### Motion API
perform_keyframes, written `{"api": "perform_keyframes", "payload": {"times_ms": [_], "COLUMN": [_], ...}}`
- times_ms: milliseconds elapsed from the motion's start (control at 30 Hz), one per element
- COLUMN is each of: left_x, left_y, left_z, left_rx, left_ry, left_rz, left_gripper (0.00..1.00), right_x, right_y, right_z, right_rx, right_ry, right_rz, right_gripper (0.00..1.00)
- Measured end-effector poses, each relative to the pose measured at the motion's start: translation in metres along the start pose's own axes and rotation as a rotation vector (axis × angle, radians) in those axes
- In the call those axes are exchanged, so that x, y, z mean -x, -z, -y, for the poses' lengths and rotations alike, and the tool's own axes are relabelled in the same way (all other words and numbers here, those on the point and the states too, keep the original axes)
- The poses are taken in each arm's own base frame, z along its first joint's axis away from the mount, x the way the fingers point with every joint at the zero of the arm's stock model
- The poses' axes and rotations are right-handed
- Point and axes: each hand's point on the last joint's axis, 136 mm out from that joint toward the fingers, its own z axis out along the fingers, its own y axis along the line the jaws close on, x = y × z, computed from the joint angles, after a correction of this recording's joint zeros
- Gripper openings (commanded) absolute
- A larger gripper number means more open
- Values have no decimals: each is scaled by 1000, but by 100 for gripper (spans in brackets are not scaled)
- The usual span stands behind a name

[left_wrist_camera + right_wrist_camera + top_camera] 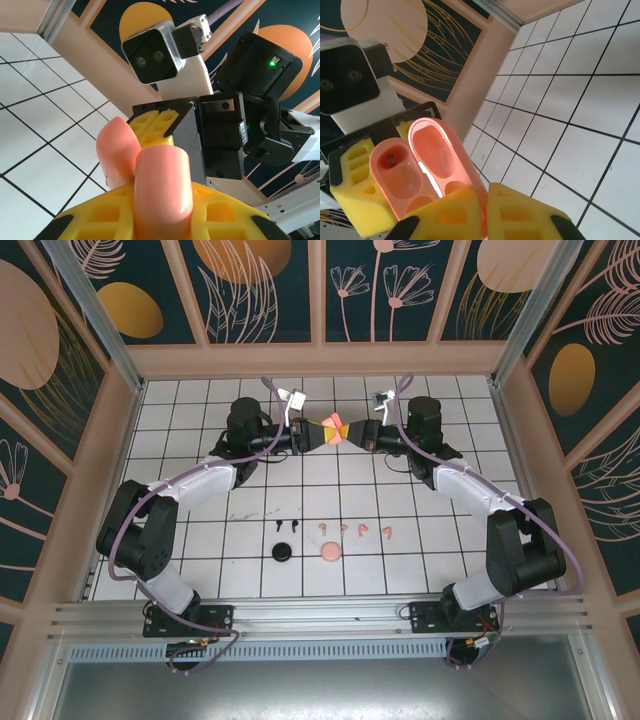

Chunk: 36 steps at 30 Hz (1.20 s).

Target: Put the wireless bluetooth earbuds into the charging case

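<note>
Earbuds (343, 528): six tiny stemmed plastic pieces, two black, two pale pink and two coral. They lie in a left-to-right row near the middle of the white tiled table's (200, 540) near edge; stem directions are too small to tell.
Case (334, 429): glossy coral-pink plastic, oblong and rounded, hinged open. It hangs in the air above the far centre.
Left gripper (318, 432): yellow foam pads (95, 220) clenched on the case.
Right gripper (484, 210): clamped on the lid (437, 150) rim.
Black disc (282, 553), pink disc (330, 553): just nearer than the row.

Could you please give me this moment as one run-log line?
left gripper: shut on charging case | right gripper: shut on it | case: open | earbuds: on table
</note>
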Motion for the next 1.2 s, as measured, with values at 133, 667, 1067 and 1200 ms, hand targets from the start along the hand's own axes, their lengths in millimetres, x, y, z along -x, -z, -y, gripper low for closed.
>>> {"api": "perform_keyframes", "payload": {"times_ms": [133, 667, 1067, 1200], "left_x": [0, 35, 26, -1], "left_y": [0, 12, 3, 0], "left_z": [-2, -27, -63, -85], "left_rx": [9, 231, 278, 260], "left_ry": [10, -150, -230, -166], "left_rz": [11, -67, -362, -469], "left_gripper": [40, 86, 75, 69], "right_x": [0, 36, 26, 16], "right_y": [0, 10, 16, 16], "right_z": [1, 44, 80, 85], "right_rx": [-4, -333, -489, -478], "right_ry": [-1, 195, 435, 454], "right_rz": [0, -33, -237, -291], "right_gripper": [0, 0, 0, 0]}}
